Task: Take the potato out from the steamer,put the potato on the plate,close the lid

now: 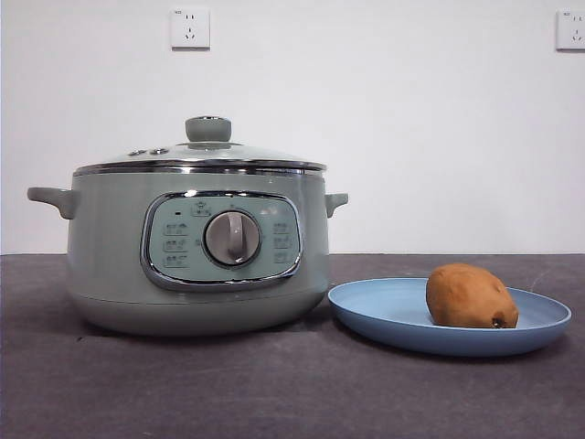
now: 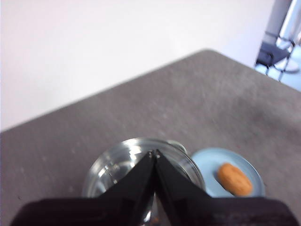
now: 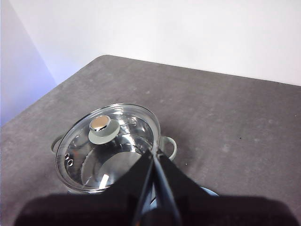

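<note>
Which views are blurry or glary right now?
Front view: sharp, evenly lit, soft shadow under the plate. Left wrist view: soft blur; the potato lacks detail, bright patch at one corner. Right wrist view: clearer, reflections streak the glass lid.

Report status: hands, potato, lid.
Left hand and right hand shut, empty, high above the cooker. Potato on the plate. Lid on the cooker. Nothing in the way.

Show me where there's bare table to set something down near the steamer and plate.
Bare table runs along the front, before the steamer and the plate. More lies behind both, toward the wall. The plate's half beside the steamer is bare; the potato fills the other. Crowded: the plate's rim almost meets the steamer's base.
</note>
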Robot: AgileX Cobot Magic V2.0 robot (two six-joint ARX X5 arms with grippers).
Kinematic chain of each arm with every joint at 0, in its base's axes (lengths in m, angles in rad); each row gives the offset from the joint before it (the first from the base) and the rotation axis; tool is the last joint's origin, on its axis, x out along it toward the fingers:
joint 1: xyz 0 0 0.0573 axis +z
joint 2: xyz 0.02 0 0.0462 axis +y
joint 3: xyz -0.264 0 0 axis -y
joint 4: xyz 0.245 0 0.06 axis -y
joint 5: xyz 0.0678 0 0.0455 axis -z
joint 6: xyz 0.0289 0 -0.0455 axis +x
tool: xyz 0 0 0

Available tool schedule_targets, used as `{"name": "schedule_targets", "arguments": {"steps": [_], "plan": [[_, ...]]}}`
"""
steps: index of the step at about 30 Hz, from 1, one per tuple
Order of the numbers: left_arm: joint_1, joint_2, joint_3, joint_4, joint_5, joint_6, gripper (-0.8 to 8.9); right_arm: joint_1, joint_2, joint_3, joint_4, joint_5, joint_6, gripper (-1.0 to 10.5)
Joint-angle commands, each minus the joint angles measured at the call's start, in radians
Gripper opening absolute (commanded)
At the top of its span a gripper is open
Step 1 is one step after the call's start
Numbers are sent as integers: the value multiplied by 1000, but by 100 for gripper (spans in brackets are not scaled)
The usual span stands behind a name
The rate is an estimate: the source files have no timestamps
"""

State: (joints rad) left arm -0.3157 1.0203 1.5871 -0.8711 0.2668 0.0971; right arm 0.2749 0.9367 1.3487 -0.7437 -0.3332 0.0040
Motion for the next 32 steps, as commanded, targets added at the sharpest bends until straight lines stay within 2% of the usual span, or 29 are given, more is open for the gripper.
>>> {"name": "schedule_targets", "arguments": {"steps": [1, 10, 18, 23, 27, 32], "plan": [[24, -89, -175, 140, 5, -13, -4, 1, 0, -1, 3, -1, -2, -1], [158, -480, -845, 564, 3, -63, -4, 1, 0, -1, 3, -1, -2, -1], [282, -829, -1344, 797, 0, -194, -4, 0, 0, -1, 3, -1, -2, -1], [305, -945, -1519, 830, -6, -275, -4, 1, 0, -1, 3, -1, -2, -1], [305, -990, -1584, 819, -19, -301, -4, 1, 0, -1, 3, -1, -2, -1], [305, -1009, -1584, 725, -131, -306, -4, 0, 0, -1, 2, 0, -2, -1]]}}
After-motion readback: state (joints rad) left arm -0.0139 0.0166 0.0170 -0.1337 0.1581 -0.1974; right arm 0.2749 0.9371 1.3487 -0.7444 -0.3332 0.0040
